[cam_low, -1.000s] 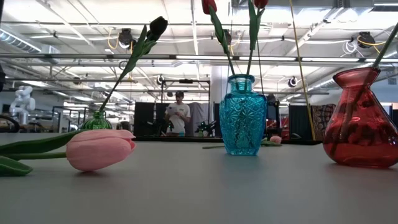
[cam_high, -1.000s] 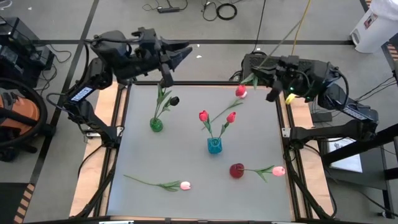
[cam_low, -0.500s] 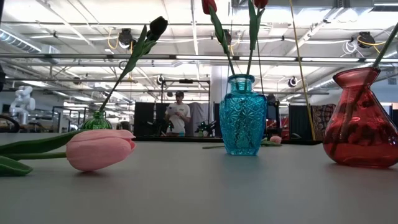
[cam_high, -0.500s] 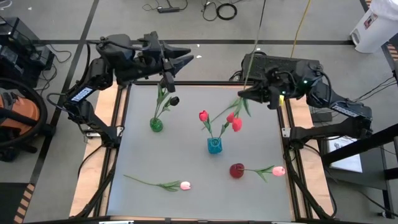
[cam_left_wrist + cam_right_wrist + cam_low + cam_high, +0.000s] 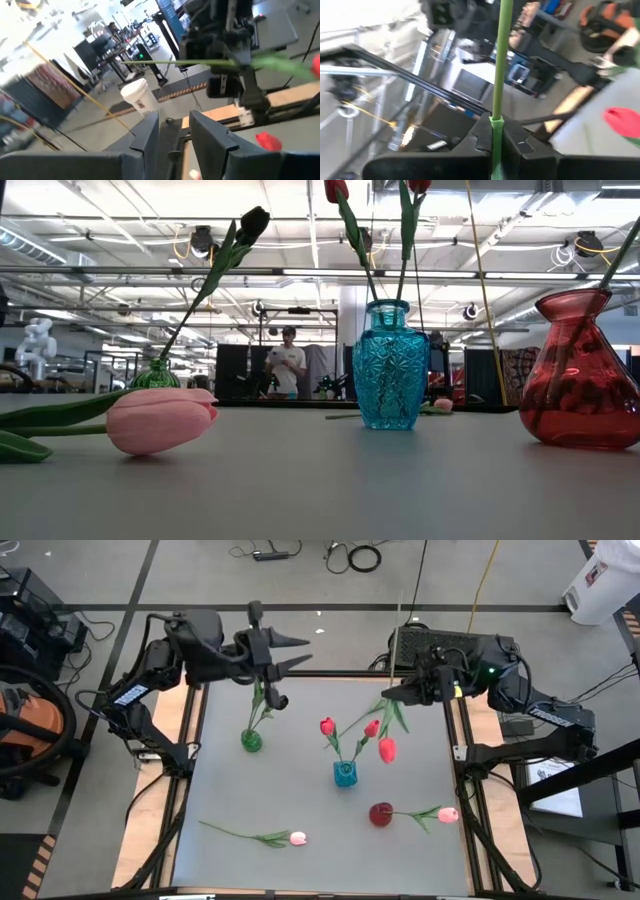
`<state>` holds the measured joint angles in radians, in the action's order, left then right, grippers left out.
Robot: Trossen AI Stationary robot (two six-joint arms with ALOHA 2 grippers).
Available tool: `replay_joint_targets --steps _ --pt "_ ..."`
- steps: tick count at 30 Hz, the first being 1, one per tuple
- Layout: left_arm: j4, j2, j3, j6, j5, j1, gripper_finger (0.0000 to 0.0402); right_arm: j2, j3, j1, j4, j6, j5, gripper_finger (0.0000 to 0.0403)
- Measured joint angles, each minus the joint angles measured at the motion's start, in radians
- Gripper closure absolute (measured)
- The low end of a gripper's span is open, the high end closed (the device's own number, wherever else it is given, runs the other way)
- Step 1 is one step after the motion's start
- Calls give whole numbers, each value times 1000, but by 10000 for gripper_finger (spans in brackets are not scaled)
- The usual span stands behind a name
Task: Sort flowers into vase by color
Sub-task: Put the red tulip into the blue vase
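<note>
My right gripper [image 5: 388, 693] is over the table's far right and is shut on a red tulip [image 5: 387, 749]. The tulip's bare stem end [image 5: 397, 630] reaches toward the far edge. My left gripper [image 5: 305, 650] hovers open over the far edge with nothing between its fingers. A blue vase [image 5: 345, 773] holds two red tulips [image 5: 327, 726] by their stems. A green vase [image 5: 251, 740] holds a near-black tulip [image 5: 281, 701]. A pink tulip [image 5: 448, 814] has its stem in the red vase [image 5: 381, 814]. Another pink tulip [image 5: 297, 838] lies flat at the near left. My right gripper pinches the tulip's green stem [image 5: 495, 131] between its two fingers, partway along, above the leaves [image 5: 388, 712]. The fingers come level from the table's right and lie across the stem. The flower is lifted clear of the table, its head on the near side of the fingers.
The three vases stand across the table's middle, the blue one just near of the held tulip's head. In the low view a person [image 5: 288, 360] stands far behind the table. Bare table surface lies at the near edge and the far left.
My right gripper has rolled and gone toward the table's left. The held tulip has swung about: its head, earlier near the far edge, has come round to the near side beside the blue vase's flowers. My left gripper has rolled about its own line.
</note>
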<state>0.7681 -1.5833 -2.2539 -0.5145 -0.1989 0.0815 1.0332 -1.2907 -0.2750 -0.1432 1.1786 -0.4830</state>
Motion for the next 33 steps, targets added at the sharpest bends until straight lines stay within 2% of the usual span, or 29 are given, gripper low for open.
replay_joint_targets --steps 6,15,19,26,33 --pt "-21 -27 1 -185 -55 -28 285 10 0 37 121 109 11 399" --pt "-89 -118 0 -624 -286 -86 285 57 0 118 165 206 46 399" --pt "-102 -164 0 -791 -349 -95 285 85 0 160 179 242 65 399" --pt "-167 -219 0 -928 -371 -100 285 128 0 218 178 277 67 399" --pt "-232 -230 0 -966 -360 -117 285 137 0 253 178 295 93 399"
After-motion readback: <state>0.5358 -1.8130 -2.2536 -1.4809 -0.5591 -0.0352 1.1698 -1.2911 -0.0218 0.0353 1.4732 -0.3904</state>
